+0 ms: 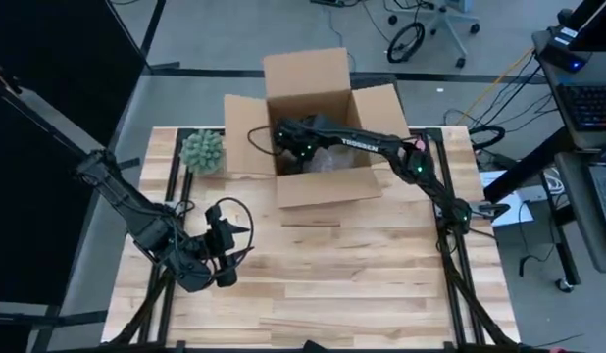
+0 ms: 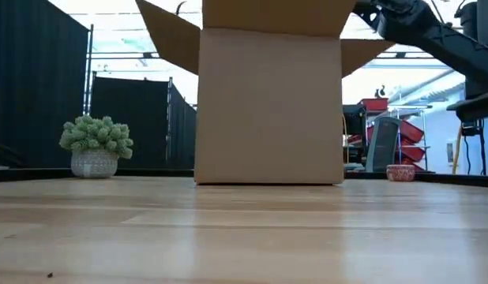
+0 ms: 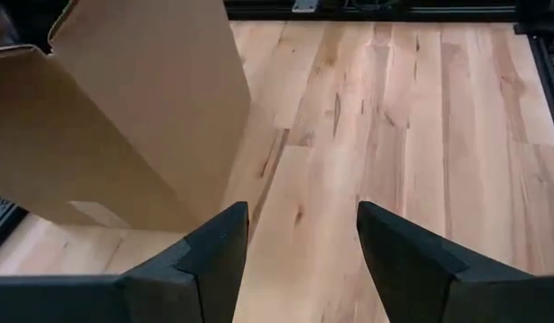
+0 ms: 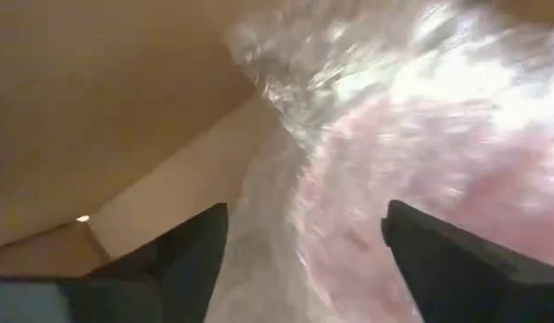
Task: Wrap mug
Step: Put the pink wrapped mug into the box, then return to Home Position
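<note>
A: Where is the right arm working?

B: It is reaching from the right side of the table (image 1: 381, 284) across into the open cardboard box (image 1: 323, 191), which is sitting at the far middle of the table with its flaps standing out. The right gripper (image 1: 288, 137) is hanging down inside the box, toward its left part.

A: And what is it doing in there?

B: Its two fingers (image 4: 183, 251) are standing well apart, and nothing is sitting between them. Right in front of them, in the right wrist view, a bundle of clear bubble wrap (image 4: 411, 152) is lying in the box, pinkish underneath. The mug itself I cannot make out; from above only the pale wrap shows (image 1: 332, 159) beside the gripper.

A: Is the gripper touching the wrap?

B: I cannot tell; it is very near at least.

A: What about the other arm?

B: The left arm is waiting over the near left part of the table. The left gripper (image 1: 227, 245) is hovering there with its fingers (image 3: 219, 256) spread wide and holding nothing, bare wood showing between them.

A: Anything else on the table?

B: A small green potted plant (image 1: 203, 151) is standing just left of the box, at the far left.
</note>
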Motion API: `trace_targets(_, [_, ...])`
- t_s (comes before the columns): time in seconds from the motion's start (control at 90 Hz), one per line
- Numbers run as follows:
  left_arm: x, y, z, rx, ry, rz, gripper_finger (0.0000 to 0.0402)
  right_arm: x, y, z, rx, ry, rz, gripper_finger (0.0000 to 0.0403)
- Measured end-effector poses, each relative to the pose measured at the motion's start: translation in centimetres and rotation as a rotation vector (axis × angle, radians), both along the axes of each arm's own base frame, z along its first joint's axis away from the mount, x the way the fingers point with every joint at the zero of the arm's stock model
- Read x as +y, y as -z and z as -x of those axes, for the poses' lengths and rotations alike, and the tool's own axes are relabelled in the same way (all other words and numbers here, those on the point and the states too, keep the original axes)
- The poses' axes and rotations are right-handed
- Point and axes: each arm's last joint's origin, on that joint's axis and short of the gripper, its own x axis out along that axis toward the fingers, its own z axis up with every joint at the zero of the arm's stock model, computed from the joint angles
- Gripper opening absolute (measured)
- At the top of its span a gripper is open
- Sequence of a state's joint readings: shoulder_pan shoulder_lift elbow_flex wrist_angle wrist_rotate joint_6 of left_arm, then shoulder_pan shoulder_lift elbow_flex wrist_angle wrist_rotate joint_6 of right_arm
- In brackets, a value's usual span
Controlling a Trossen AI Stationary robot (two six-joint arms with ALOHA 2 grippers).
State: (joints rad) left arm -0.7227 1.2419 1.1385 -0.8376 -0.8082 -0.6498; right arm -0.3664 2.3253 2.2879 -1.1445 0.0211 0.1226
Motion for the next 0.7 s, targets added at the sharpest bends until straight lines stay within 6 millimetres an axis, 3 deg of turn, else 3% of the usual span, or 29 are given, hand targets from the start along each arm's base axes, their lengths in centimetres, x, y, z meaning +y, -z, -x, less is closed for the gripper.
trace_targets(0.344, [0.0,0.0,0.0,0.002,0.001,0.0,0.0199,1.3,-8.9,3.4,-0.205,-0.006,0.09,0.0312])
trace_targets(0.556, [0.0,0.0,0.0,0.003,-0.005,0.023,0.0199,2.7,-13.6,6.5,-0.315,-0.05,0.055,0.0313])
trace_targets(0.7, [0.1,0.1,0.0,0.007,-0.021,0.044,0.0199,5.3,-18.0,9.2,-0.465,-0.154,0.028,0.0298])
